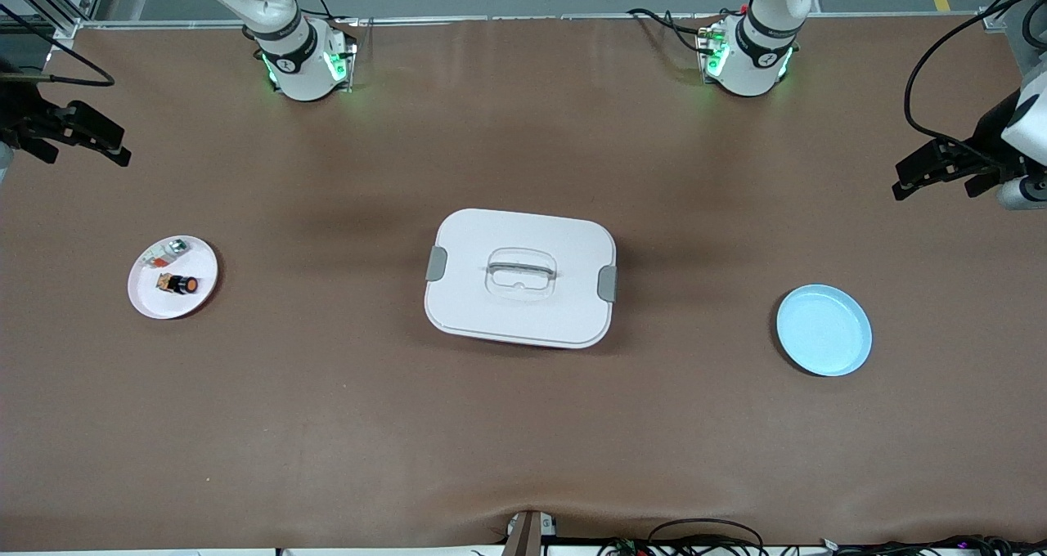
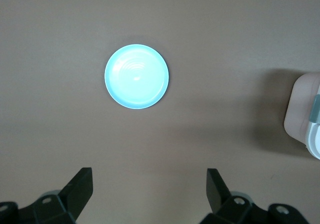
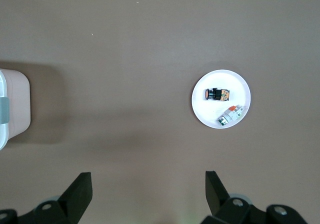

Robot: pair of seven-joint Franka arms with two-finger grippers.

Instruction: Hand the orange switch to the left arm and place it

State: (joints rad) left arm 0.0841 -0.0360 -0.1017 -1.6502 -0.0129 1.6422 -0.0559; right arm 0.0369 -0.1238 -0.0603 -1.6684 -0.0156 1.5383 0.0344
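Two grippers of mine hang high at the table's ends, both waiting with jaws spread wide and holding nothing. Right gripper is over bare table near the pink plate; left gripper is over bare table near the blue plate. On the pink plate lies the orange switch, beside a small silver-white part whose details I can't make out. Midway stands the box, cut off at the edge of both wrist views.
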